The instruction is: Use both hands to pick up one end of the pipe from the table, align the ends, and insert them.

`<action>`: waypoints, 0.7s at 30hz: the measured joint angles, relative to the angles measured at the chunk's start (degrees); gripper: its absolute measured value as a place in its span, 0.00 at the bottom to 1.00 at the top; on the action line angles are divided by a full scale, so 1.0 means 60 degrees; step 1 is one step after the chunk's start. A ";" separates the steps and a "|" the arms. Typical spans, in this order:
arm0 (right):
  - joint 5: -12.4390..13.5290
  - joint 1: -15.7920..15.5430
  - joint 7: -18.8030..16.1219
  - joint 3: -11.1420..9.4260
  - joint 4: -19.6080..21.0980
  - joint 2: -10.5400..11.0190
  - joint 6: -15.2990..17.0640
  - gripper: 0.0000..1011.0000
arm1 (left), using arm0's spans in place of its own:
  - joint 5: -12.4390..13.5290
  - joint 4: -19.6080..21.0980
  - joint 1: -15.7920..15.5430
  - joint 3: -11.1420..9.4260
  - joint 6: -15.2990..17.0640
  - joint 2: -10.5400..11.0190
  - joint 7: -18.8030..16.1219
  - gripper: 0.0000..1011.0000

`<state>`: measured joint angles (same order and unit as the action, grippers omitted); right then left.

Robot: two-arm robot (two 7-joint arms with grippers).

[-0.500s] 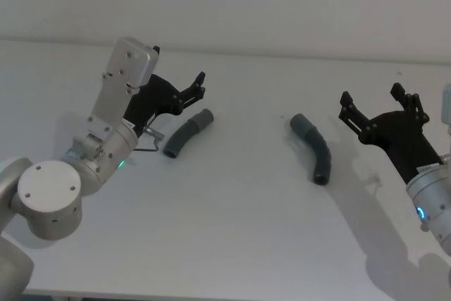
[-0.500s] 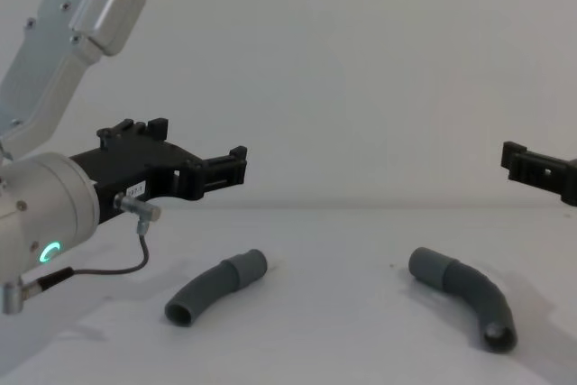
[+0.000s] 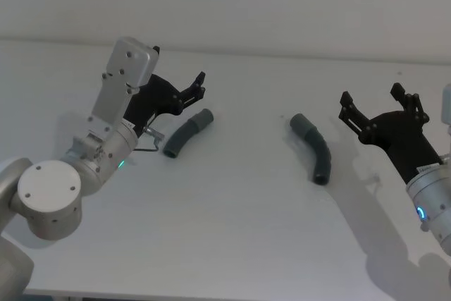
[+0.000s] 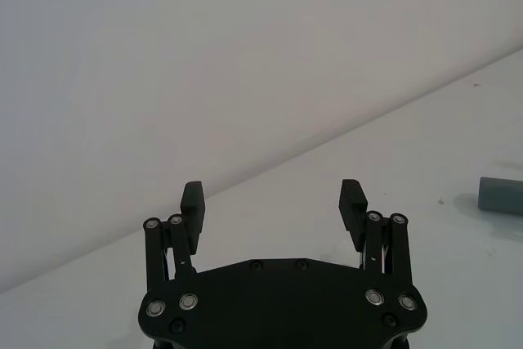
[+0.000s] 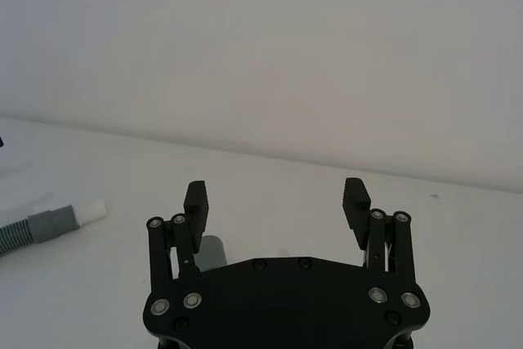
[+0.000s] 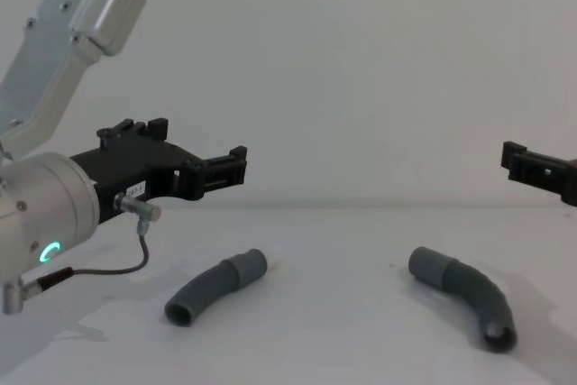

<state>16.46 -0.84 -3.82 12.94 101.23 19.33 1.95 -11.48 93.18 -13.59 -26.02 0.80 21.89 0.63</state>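
**Both grippers wide open, one pipe piece near each**

The left gripper (image 3: 197, 88) hovers above the white table (image 3: 232, 230). Its fingers are spread wide and there is nothing between them. The left pipe piece (image 3: 187, 133) lies flat on the table just beside this gripper, toward the middle, and is not touched. The right gripper (image 3: 371, 94) is also wide open and empty, raised over the right side. The right pipe piece (image 3: 313, 147) lies near it, toward the centre, apart from the fingers. The two pieces lie well apart.
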 joint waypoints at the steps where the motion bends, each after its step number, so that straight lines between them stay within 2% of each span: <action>1: 0.0000 0.0000 0.0000 0.0000 0.0000 -0.0001 0.0000 0.99 | 0.0000 0.0000 0.0000 -0.0001 0.0000 0.0001 0.0000 0.99; 21: 0.0000 0.0000 0.0000 0.0000 0.0000 0.0000 0.0000 0.99 | 0.0000 0.0000 0.0000 -0.0001 0.0000 0.0001 0.0000 0.99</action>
<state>16.46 -0.84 -3.82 12.94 101.23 19.33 1.95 -11.48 93.18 -13.59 -26.03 0.80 21.90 0.63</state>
